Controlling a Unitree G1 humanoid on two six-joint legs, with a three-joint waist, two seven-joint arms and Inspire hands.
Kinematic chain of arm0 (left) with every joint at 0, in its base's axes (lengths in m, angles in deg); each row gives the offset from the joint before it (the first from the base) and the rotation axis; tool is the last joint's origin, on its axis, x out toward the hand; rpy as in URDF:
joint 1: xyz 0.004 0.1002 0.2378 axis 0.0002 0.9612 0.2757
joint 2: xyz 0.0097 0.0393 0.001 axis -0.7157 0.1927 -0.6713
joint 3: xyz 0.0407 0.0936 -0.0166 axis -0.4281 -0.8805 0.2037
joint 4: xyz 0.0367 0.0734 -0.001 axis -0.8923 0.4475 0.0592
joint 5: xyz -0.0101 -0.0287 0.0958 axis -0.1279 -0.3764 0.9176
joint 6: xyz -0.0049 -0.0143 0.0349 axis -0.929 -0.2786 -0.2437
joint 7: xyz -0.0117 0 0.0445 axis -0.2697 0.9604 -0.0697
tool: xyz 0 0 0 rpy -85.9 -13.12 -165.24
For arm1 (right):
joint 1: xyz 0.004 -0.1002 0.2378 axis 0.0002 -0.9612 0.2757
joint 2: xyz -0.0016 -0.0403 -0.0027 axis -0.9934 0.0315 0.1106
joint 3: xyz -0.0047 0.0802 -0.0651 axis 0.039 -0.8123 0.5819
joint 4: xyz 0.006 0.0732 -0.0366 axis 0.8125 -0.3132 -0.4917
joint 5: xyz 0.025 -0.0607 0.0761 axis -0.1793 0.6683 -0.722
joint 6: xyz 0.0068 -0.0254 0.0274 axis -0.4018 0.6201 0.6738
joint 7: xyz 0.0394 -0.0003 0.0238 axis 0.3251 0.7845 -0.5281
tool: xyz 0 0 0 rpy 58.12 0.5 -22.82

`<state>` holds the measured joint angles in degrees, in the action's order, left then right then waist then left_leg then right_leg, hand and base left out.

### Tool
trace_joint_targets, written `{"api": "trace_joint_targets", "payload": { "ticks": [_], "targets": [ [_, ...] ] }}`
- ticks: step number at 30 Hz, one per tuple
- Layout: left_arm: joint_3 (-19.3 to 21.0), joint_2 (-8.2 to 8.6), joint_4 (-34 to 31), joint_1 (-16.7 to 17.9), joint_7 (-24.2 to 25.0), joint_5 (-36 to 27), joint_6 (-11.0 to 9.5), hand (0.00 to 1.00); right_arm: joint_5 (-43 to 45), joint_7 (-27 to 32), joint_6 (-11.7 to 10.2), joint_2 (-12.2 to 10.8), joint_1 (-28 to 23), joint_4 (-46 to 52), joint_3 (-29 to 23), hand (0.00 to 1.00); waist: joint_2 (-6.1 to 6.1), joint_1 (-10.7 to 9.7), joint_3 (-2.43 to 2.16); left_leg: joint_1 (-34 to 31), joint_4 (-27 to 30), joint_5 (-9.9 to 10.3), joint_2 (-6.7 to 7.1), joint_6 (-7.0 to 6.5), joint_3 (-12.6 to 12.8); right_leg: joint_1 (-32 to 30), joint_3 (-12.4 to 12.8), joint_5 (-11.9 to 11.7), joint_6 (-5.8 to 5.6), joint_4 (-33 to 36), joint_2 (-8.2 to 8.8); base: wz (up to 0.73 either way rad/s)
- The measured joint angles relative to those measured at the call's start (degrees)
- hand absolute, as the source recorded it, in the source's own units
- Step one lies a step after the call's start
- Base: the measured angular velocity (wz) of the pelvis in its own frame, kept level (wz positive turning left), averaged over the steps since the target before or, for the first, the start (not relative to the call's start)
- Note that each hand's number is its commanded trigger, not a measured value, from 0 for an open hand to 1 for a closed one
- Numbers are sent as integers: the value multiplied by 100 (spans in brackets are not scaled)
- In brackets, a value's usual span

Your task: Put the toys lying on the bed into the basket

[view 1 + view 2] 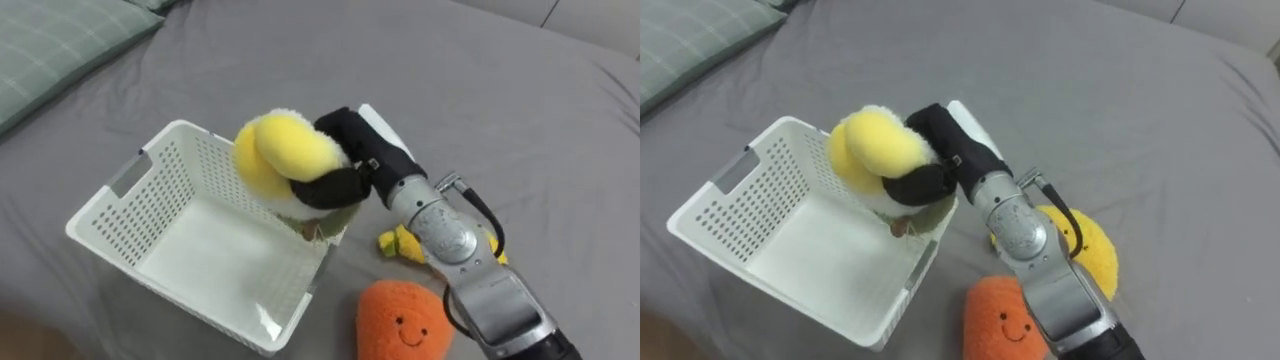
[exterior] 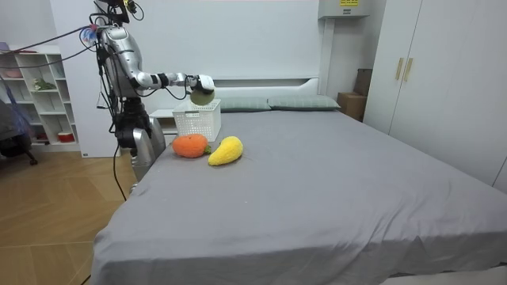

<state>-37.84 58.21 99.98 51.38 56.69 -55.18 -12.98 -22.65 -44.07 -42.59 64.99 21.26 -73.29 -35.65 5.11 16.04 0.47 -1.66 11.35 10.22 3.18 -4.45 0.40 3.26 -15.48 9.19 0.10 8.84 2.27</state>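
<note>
A bedroom in a home. A wide bed (image 2: 333,182) under a grey sheet takes up most of the room, with pillows (image 2: 305,103) lined along a pale headboard (image 2: 261,81) against the white wall. A tall cream wardrobe (image 2: 444,71) stands at the room view's right, and open white shelves (image 2: 40,95) holding odds and ends stand at its left. The floor (image 2: 47,222) is warm wood, and soft toys (image 2: 226,150) lie on the sheet
</note>
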Motion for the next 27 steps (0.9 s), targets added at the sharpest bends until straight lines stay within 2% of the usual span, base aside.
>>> {"api": "trace_joint_targets", "payload": {
  "ticks": [9,15,27],
  "targets": [
    [-5,1,-145,25,-126,31,35,0,-211,149,37,-2,-34,-764,146,0,38,24,5,-40,32,-9,29,2,-110,52,-114,-1,-3,-22,15,7],
    [0,4,-145,24,-126,29,-43,0,-321,169,-40,2,-85,-772,143,0,65,16,-15,-61,39,-23,34,-11,-110,43,-153,-2,-5,-22,26,1],
    [10,4,-144,17,-125,32,-147,0,-740,333,-161,48,-150,-905,139,0,48,14,-5,-59,40,-43,46,-19,-122,55,-176,-4,-13,-22,39,0]
  ]
}}
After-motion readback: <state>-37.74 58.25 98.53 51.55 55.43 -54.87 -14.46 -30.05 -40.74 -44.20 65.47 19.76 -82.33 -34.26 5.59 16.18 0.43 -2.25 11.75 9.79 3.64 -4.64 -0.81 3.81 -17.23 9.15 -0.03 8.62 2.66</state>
